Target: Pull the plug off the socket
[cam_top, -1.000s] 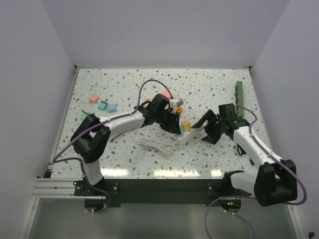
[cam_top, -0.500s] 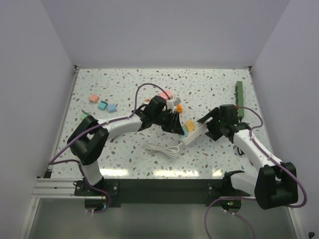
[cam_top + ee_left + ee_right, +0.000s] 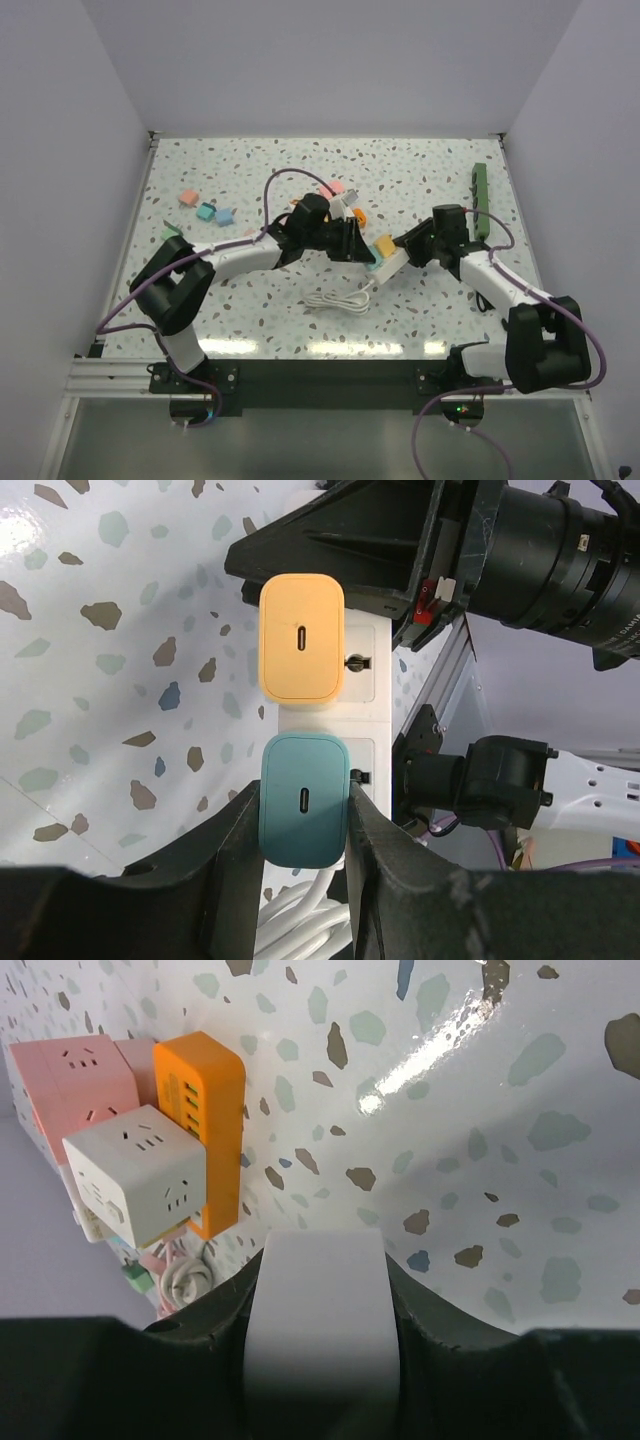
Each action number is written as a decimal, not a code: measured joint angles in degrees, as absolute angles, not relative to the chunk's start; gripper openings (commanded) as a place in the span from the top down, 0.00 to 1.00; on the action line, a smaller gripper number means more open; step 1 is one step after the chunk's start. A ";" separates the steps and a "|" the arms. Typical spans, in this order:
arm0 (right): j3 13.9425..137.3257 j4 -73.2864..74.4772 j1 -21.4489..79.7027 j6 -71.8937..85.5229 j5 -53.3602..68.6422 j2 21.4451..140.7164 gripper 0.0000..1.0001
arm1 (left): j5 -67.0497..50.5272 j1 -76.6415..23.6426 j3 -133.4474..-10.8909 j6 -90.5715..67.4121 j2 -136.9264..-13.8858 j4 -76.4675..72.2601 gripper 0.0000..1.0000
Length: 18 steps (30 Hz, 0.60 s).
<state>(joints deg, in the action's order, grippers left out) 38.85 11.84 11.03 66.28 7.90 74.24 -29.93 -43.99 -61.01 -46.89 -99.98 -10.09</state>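
A white power strip (image 3: 390, 265) is held off the table at mid-centre, with a yellow plug (image 3: 382, 248) and a teal plug in it. In the left wrist view the teal plug (image 3: 302, 801) sits in the strip (image 3: 372, 695) below the yellow plug (image 3: 300, 637), and my left gripper (image 3: 303, 810) is shut on the teal plug's sides. My right gripper (image 3: 318, 1310) is shut on the strip's end (image 3: 318, 1300). In the top view the left gripper (image 3: 356, 250) and right gripper (image 3: 408, 247) meet at the strip. Its white cable (image 3: 338, 299) lies coiled below.
A cluster of socket cubes, pink (image 3: 70, 1080), white (image 3: 140, 1175) and orange (image 3: 205, 1125), lies behind the left arm. Small pink and teal blocks (image 3: 205, 209) lie at far left. A green strip (image 3: 481, 195) lies at the far right edge.
Both grippers and the power strip have shifted away from the bases. The coiled cable has trailed to the right with it.
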 measured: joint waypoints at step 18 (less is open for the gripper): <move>42.30 25.36 9.50 46.00 -0.49 77.67 1.00 | -35.90 -15.97 -60.69 -35.86 -88.03 0.82 1.00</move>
